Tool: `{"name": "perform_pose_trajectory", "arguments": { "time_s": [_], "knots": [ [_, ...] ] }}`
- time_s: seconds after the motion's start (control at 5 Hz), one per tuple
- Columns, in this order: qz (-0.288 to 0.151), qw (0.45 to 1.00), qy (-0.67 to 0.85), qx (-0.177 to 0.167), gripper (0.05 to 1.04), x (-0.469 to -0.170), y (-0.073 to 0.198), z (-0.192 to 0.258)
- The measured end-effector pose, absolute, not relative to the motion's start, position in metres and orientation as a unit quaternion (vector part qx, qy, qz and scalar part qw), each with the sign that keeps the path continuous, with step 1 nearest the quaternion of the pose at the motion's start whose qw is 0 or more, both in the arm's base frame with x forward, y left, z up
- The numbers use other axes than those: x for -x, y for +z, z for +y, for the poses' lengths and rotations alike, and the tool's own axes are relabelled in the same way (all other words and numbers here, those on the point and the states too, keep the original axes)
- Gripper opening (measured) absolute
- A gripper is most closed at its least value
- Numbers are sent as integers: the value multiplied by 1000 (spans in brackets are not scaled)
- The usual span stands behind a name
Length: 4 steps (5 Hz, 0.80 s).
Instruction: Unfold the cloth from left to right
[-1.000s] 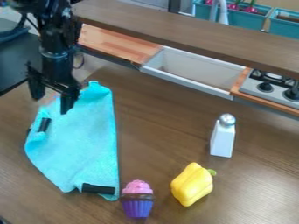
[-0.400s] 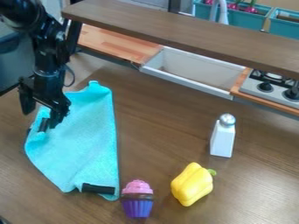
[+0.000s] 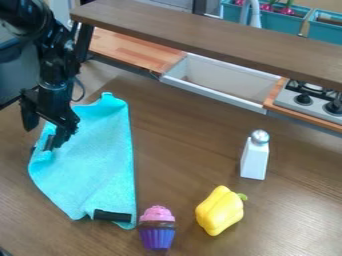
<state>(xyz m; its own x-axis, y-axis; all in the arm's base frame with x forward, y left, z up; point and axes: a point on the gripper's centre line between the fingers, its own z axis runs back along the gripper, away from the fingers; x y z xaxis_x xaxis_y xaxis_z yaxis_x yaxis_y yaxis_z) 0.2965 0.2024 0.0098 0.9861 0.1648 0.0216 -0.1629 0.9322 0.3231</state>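
The cloth [image 3: 93, 172] has the matt, slightly rough nap of woven fabric, while the worktop [image 3: 180, 160] under it looks like smooth brown wood with a soft sheen. The yellow bell pepper [image 3: 220, 210] and the cupcake [image 3: 157, 228] look like plastic, the pepper smooth and glossy; the white shaker [image 3: 254, 159] is smooth, its rounded cap shiny like metal.

Cloth [image 3: 93, 165]: partly concealed behind the gripper [image 3: 43, 137]; contact at the nearer fingertip is possible, but cannot be confirmed. Arm [image 3: 52, 57], above the gripper — cut off by the view's edge. Stove [image 3: 319, 106], well right of the gripper — likewise cut off. Dark item [image 3: 4, 252], well below the gripper: cropped, unidentifiable.
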Motion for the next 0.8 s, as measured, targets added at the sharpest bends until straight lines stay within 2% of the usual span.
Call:
{"name": "perform_pose_trajectory", "arguments": {
  "time_s": [0.2,0.4,0.6,0.8],
  "knots": [
    [15,983,85,-165,1000,-294,1,203],
    [26,982,88,-164,956,-295,-8,206],
    [24,981,95,-166,786,-295,-7,211],
    [22,982,95,-164,453,-295,-6,210]
  ]
}}
